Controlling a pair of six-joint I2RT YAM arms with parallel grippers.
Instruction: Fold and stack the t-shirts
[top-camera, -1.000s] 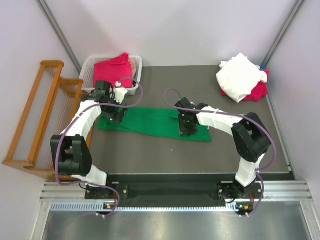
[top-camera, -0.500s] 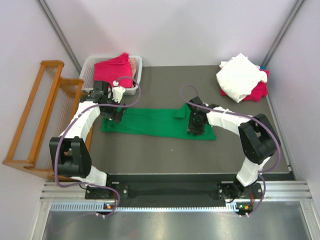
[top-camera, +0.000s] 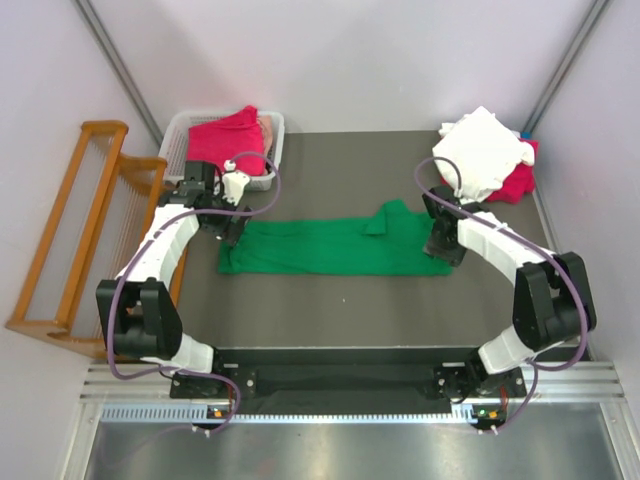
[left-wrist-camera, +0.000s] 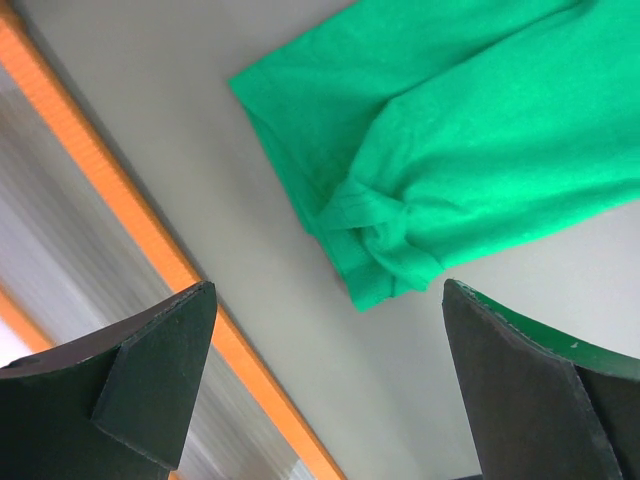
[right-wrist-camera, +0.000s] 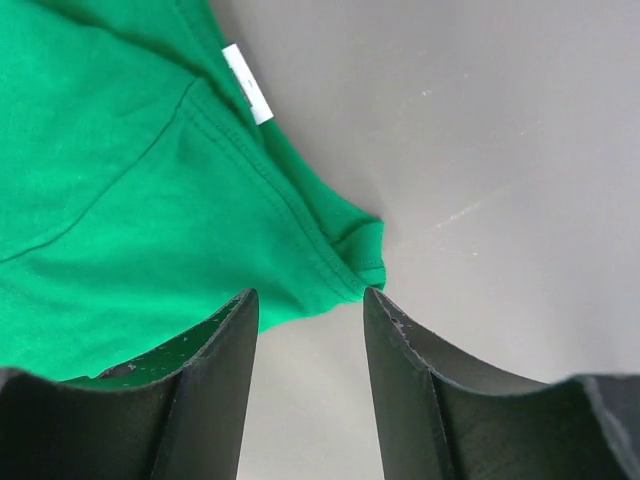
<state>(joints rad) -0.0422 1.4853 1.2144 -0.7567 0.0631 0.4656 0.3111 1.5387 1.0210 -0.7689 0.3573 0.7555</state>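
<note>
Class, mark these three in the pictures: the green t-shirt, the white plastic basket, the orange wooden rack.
Green t-shirt (top-camera: 320, 250): top external view, middle of the spread cloth.
White plastic basket (top-camera: 277, 124): top external view, right corner of the rim.
Orange wooden rack (top-camera: 103, 129): top external view, top rail.

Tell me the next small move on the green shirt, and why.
Probably lower the left gripper and close on the bunched left end of the green shirt. The shirt lies in a long strip, that end sits just ahead of the open left fingers, and the right gripper is part open at the right end.
</note>
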